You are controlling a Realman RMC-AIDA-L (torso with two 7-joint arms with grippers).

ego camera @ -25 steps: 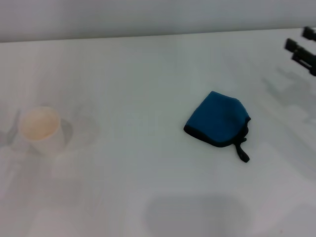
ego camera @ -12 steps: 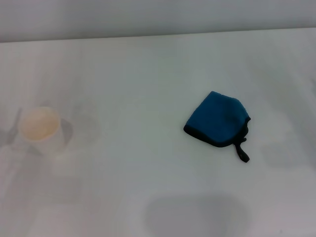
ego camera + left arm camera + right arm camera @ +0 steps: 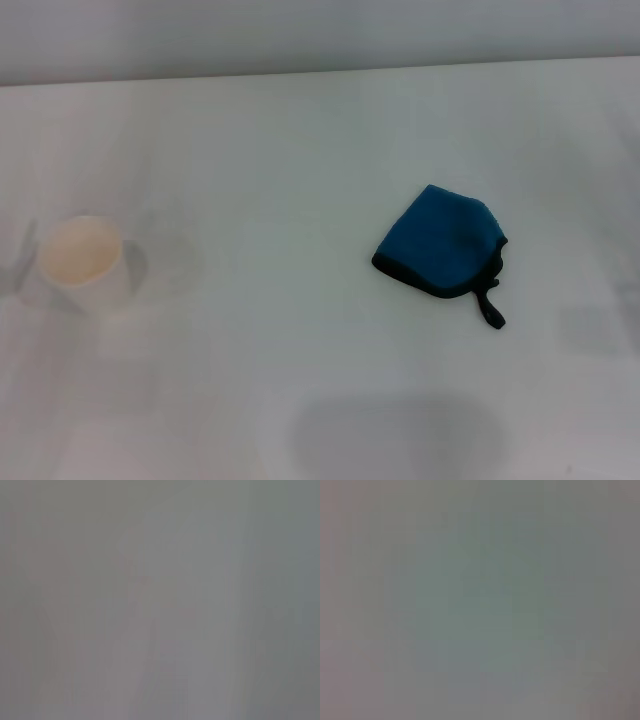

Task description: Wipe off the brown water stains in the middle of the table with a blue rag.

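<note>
A wide, smooth white table (image 3: 300, 140) filled the head view, seen from above and slightly forward. Right of centre lay a small folded bright-blue rag (image 3: 440, 240) with black trimmed edges, flat on the tabletop. A short black loop strap (image 3: 489, 305) trailed from its near right corner toward the robot. Well apart from it, near the left edge, stood a pale paper cup (image 3: 83, 262), upright with its open mouth showing and a peach-tinted inside. Faint grey shadows marked the surface beside the cup and along the near edge. No brown stain could be made out on the table between the cup and the rag. Neither arm nor gripper appeared in the head view, so the state of their jaws could not be told. Both wrist views showed only a flat, featureless grey, with nothing recognisable in them.
</note>
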